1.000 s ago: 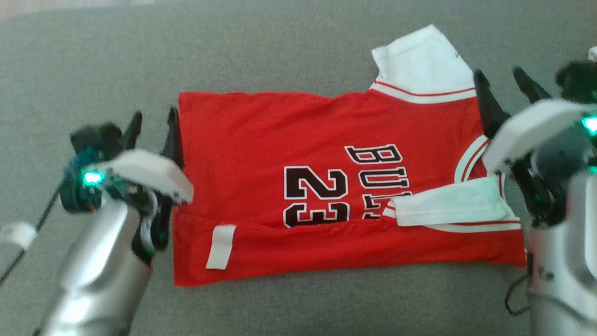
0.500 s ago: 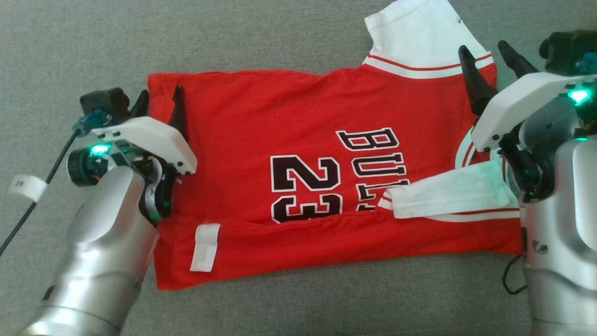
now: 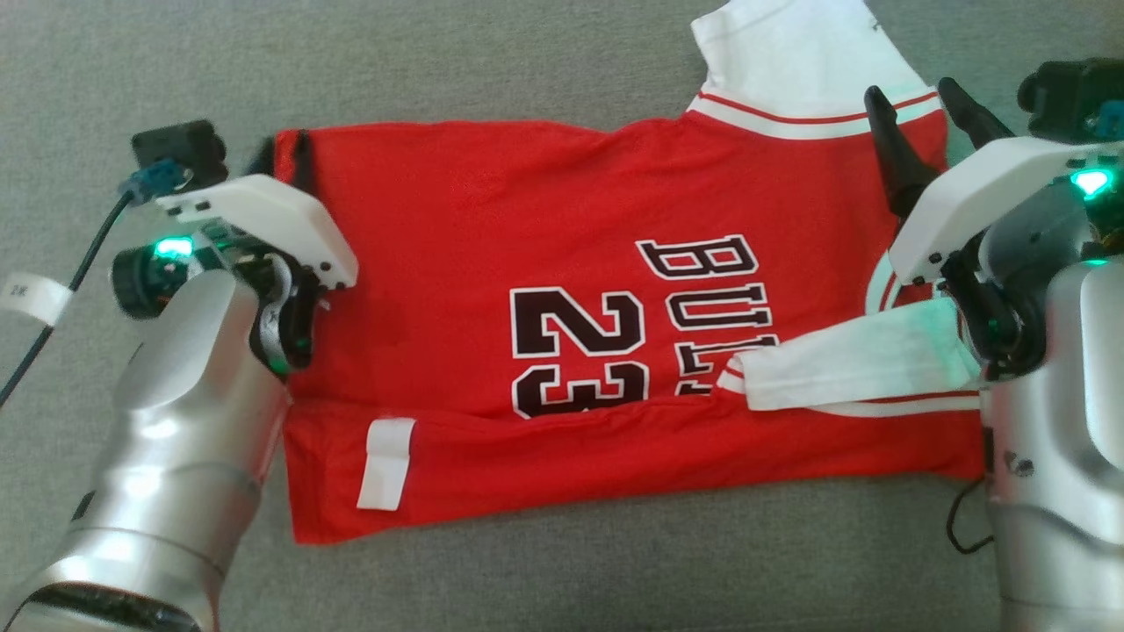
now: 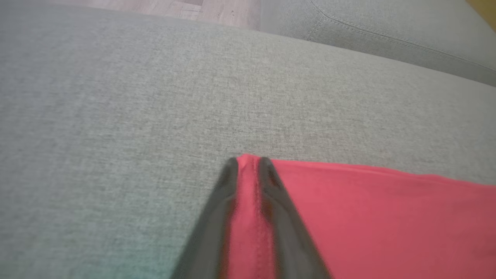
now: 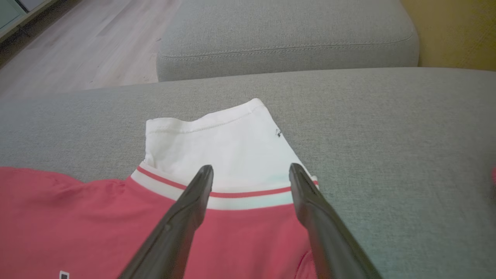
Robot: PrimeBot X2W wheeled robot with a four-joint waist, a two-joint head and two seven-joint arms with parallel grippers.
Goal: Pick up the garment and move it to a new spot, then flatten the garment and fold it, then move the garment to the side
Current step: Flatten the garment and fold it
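Since a second ago the left gripper has been narrowed to a pinch on the far corner of the red jersey. The right gripper is held wide over the white sleeve seam. The jersey is spread on the sofa cushion, near edge folded; further folding and moving aside seem left.

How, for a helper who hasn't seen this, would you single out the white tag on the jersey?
A red jersey lies flat on the grey cushion. On the strip folded over its near edge, toward the robot's left, sits the tag. It is a small plain white rectangle, unlike the larger red-striped white sleeves at the other end.
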